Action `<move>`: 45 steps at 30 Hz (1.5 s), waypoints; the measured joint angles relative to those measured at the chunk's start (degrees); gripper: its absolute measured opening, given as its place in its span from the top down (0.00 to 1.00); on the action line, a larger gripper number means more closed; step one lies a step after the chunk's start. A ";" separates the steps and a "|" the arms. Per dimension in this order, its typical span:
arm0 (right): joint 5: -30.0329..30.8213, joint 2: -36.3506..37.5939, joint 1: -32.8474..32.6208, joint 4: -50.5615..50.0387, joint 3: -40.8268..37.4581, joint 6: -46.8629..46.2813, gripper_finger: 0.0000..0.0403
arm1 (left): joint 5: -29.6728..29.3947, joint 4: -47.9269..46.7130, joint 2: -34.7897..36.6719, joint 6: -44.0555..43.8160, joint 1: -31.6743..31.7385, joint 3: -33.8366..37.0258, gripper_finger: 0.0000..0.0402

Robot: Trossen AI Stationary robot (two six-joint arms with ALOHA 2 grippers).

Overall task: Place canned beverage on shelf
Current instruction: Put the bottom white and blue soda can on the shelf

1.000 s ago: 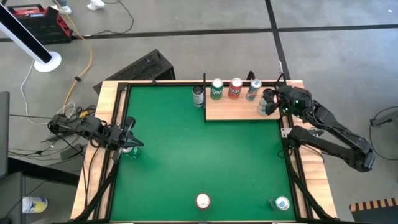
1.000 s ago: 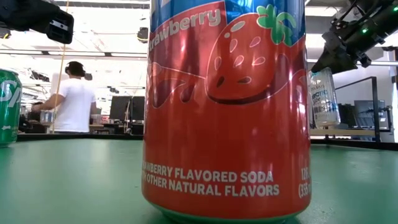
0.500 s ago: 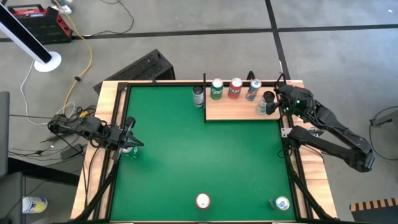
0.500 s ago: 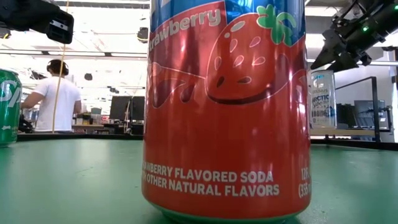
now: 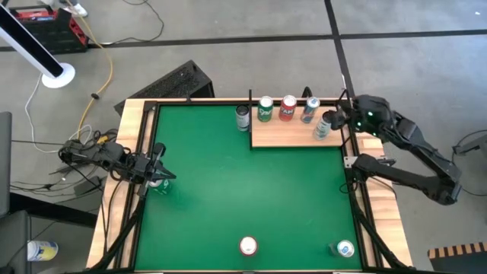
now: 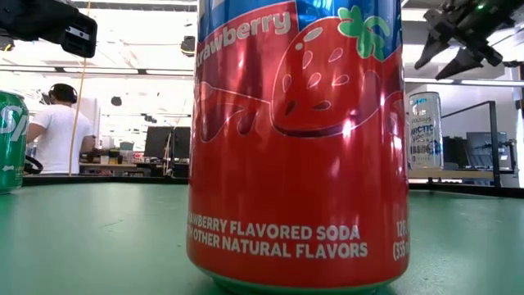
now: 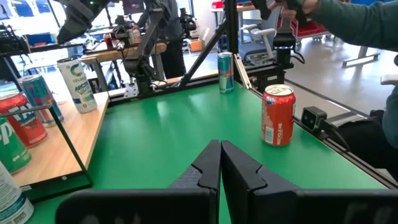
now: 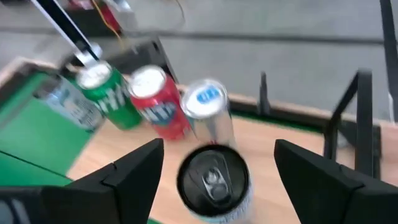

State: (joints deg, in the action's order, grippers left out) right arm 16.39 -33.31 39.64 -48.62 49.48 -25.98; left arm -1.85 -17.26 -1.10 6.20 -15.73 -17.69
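Four cans stand on the shelf [image 5: 297,133], the light wooden panel at the far edge of the green desk [image 5: 243,190]: a green can [image 5: 265,109], a red can [image 5: 288,107] and a silver-blue can [image 5: 310,109] in a row along its back, and a pale can [image 5: 323,125] nearer the shelf's right end, upright and apart from the others. The right gripper [image 5: 344,120] hangs just beside and above that pale can, its fingers [image 8: 134,171] spread wide and released, holding nothing; in the right wrist view the can's top [image 8: 214,177] sits between the two fingers without touching either. The right arm reaches in from the desk's right rim, elbow folded back outside the frame. A dark can [image 5: 243,117] stands on the green surface just off the shelf's left end. The left gripper [image 5: 157,177] hangs high at the desk's left edge with its arm stretched out past the rim, fingers [image 7: 208,168] clenched together on nothing. Near the front edge stand a red strawberry soda can [image 5: 248,246] and, toward the right corner, a blue-topped can [image 5: 345,249].
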 joint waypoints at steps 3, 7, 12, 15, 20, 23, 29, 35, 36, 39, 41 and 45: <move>0.14 -3.93 -0.92 -2.68 2.03 -2.29 0.19 | -0.01 0.00 0.00 0.01 0.00 0.00 1.00; 0.08 -8.51 -2.29 -5.77 5.71 -4.40 0.19 | -0.02 0.00 0.00 0.01 0.00 0.00 1.00; -1.27 -14.80 -2.36 -14.87 13.93 -4.73 0.19 | -0.02 0.01 0.00 0.01 0.00 0.00 1.00; -1.71 -19.16 -1.89 -21.64 19.23 -4.65 0.19 | -0.04 0.00 0.00 0.01 0.00 0.00 1.00; -1.80 -26.01 -0.45 -30.06 25.99 -4.61 0.19 | -0.02 0.02 0.00 0.01 0.00 0.00 1.00; -1.89 -29.73 0.48 -32.33 28.42 -4.60 0.19 | -0.02 0.02 0.00 0.01 0.00 0.00 1.00; -3.96 -35.73 0.61 -33.69 29.69 -3.55 0.16 | -0.02 0.00 0.00 0.01 0.00 0.00 1.00; -4.53 -39.70 0.58 -34.38 29.76 -2.45 0.07 | 0.03 0.00 0.00 0.01 0.00 0.00 1.00; -4.53 -40.09 0.58 -34.71 29.76 -2.19 0.06 | 0.12 0.00 0.00 0.01 0.00 0.00 1.00; -4.51 -40.68 0.67 -35.38 29.76 -1.44 0.03 | 0.53 0.00 0.02 0.01 0.00 0.00 1.00; -4.53 -40.80 0.65 -35.36 29.76 -1.14 0.01 | 0.53 0.00 0.00 0.01 0.00 0.00 1.00; -4.53 -41.02 0.65 -36.27 29.76 -1.32 0.01 | 0.53 0.02 0.00 0.02 0.00 0.00 1.00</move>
State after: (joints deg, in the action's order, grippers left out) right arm 11.86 -74.32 40.29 -84.89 79.24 -27.30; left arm -1.32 -17.23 -1.10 6.23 -15.73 -17.69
